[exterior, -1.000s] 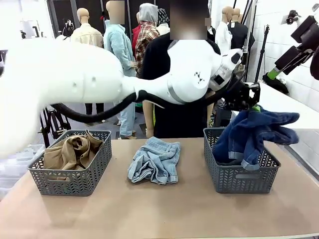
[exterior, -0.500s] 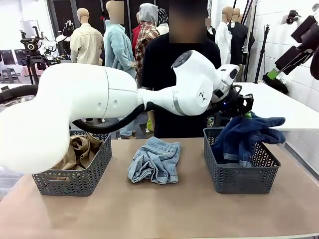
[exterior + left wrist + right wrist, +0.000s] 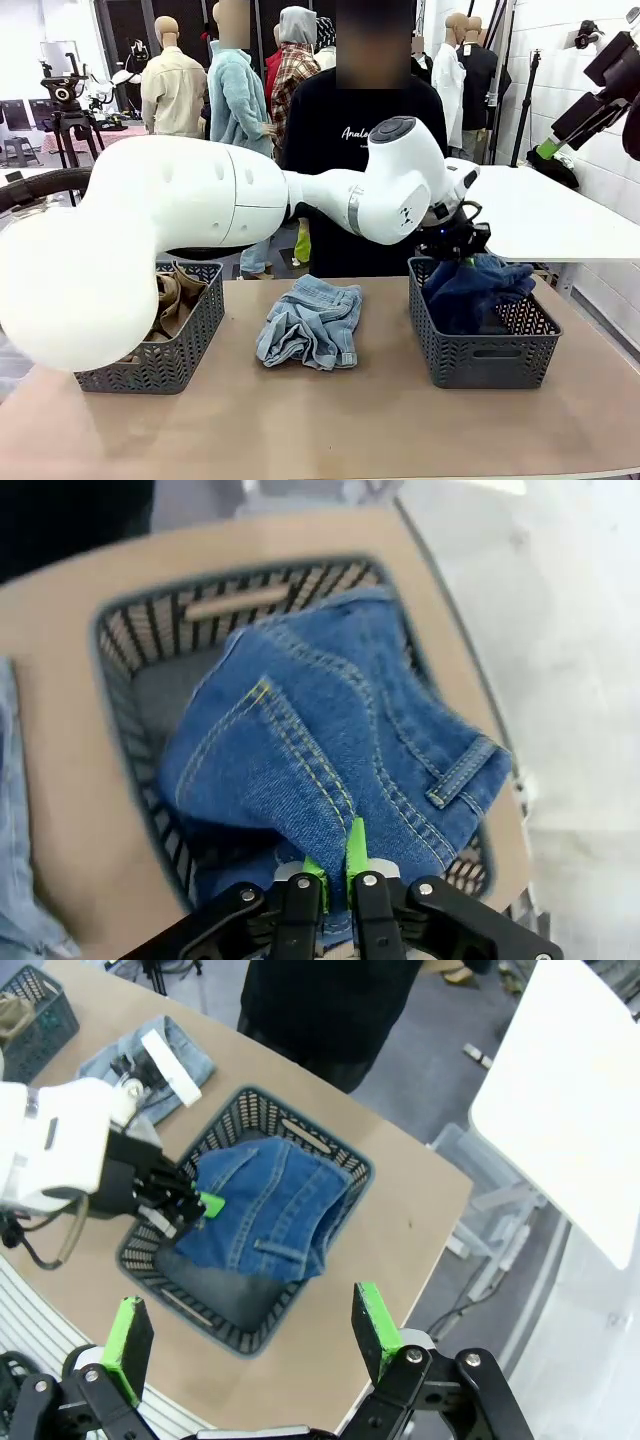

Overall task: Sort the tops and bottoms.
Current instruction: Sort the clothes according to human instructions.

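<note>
Denim's mostly inside the rim: left claw (image 3: 335,872) is clamping the dark jeans (image 3: 330,750) above the right-hand basket (image 3: 482,352) (right claw (image 3: 250,1342) is gaping wide overhead), so letting go now is risking spillover onto the bench (image 3: 330,420).

Tan tabletop (image 3: 330,420), matte, plain, evenly lit with soft shadows. White wall (image 3: 585,90) at right, looks tiled or panelled, hard to tell at this size. A white slab (image 3: 545,225), probably another table's top, juts in at right just beyond the tan table; from the right wrist view it sits over grey floor (image 3: 450,1090). Black light stands (image 3: 525,100) lean near the wall. Far left, a tripod-mounted device (image 3: 65,95) and more black stands (image 3: 100,250) on grey floor. Back of room dim, doorway dark (image 3: 125,25). Some clutter lies on the floor (image 3: 480,1055).
</note>
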